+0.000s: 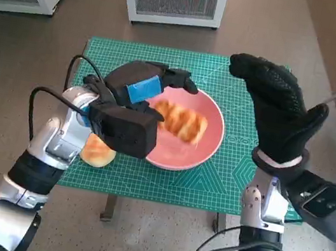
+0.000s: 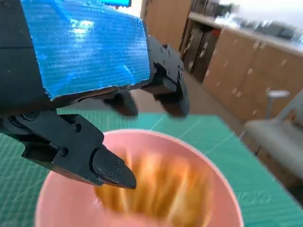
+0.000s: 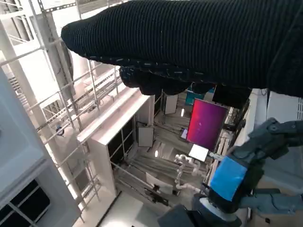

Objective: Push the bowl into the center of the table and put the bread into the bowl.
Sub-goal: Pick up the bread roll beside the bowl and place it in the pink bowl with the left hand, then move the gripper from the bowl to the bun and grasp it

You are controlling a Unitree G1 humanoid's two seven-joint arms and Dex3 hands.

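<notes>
A pink bowl (image 1: 206,146) sat near the middle of the green cutting mat (image 1: 222,186) that covered the small table; falling into it was a golden, ridged piece of bread (image 1: 180,122), blurred in both the head view and the left wrist view; a second, rounder bun (image 1: 98,151) rested on the mat close to its near edge, just outside the bowl's rim and partly hidden by the left wrist.

The left hand (image 1: 143,88) hovered over the bowl's far-left rim, its blue-taped back turned up; its black fingers (image 2: 109,168) were spread apart above the bread and held nothing; a clear gap showed between them and the loaf in the left wrist view.

The right hand (image 1: 278,112) was raised above the mat's right side, well apart from the bowl; the gloved fingers were stretched out and parted, with nothing in them; the right wrist view showed the glove as a dark band and the blue-taped left hand against ceiling and walls.
</notes>
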